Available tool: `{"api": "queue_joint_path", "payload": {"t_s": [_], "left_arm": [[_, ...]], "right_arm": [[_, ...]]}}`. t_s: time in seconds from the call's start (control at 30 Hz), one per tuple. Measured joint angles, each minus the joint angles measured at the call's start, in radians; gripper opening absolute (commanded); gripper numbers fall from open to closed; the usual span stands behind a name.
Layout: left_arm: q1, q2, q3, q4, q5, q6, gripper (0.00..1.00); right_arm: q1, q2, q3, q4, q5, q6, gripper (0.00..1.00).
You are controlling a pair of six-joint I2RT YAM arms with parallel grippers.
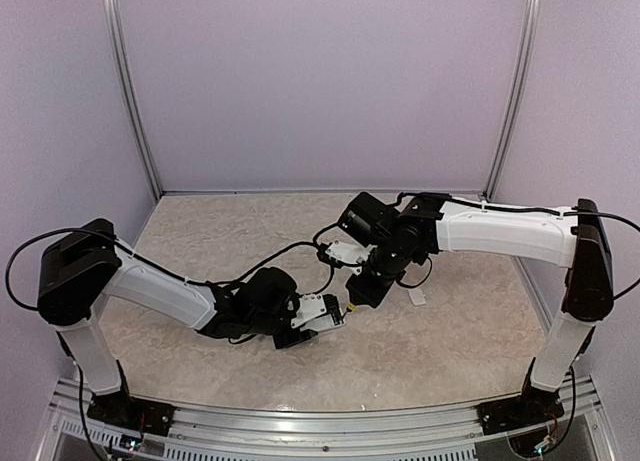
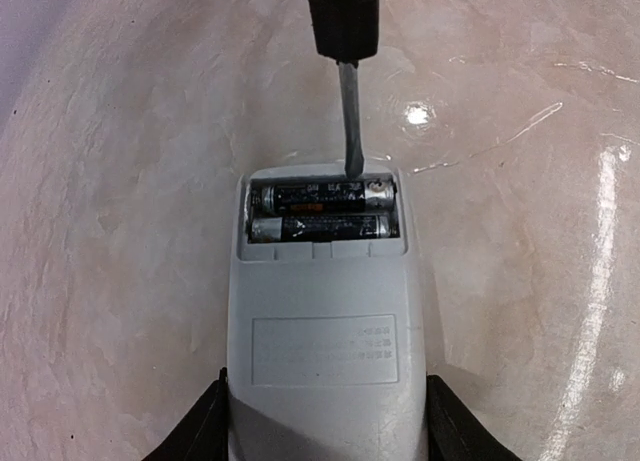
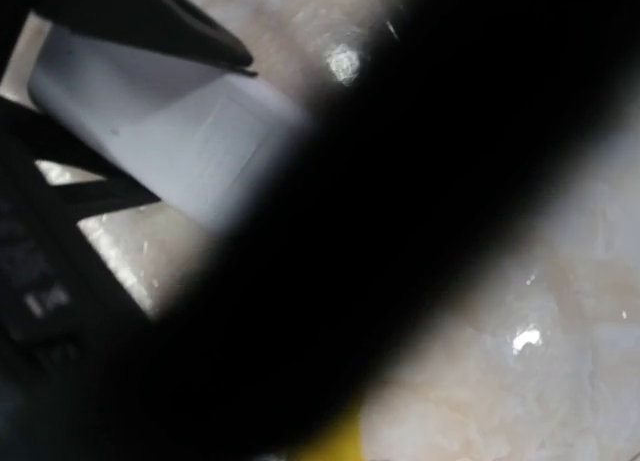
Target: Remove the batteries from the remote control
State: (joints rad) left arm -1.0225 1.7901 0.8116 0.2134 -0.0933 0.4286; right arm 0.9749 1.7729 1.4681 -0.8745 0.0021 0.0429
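The remote (image 2: 325, 331) is pinched by the left hand (image 2: 325, 431). The screwdriver (image 2: 347, 111), clamped in the right hand (image 1: 358, 293), is set at the batteries' (image 2: 320, 195) one-o'clock end, where a slip could fling one off the worktop (image 2: 120, 181).

Overhead glare on table (image 2: 418, 112); right wrist view dark, blurred.

White remote (image 2: 325, 331) between black fingers (image 2: 200, 433). Black batteries (image 2: 320, 227), silver ends, orange marks. Beyond, yellow-and-black screwdriver (image 2: 345, 31) over beige marbled table (image 2: 120, 181).
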Motion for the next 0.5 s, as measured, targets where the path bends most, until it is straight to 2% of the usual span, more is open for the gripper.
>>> {"api": "queue_joint_path", "payload": {"t_s": [0.5], "left_arm": [[0.0, 0.005, 0.014, -0.021, -0.02, -0.015, 0.08]], "right_arm": [[0.0, 0.043, 0.052, -0.007, 0.041, 0.12, 0.0]]}}
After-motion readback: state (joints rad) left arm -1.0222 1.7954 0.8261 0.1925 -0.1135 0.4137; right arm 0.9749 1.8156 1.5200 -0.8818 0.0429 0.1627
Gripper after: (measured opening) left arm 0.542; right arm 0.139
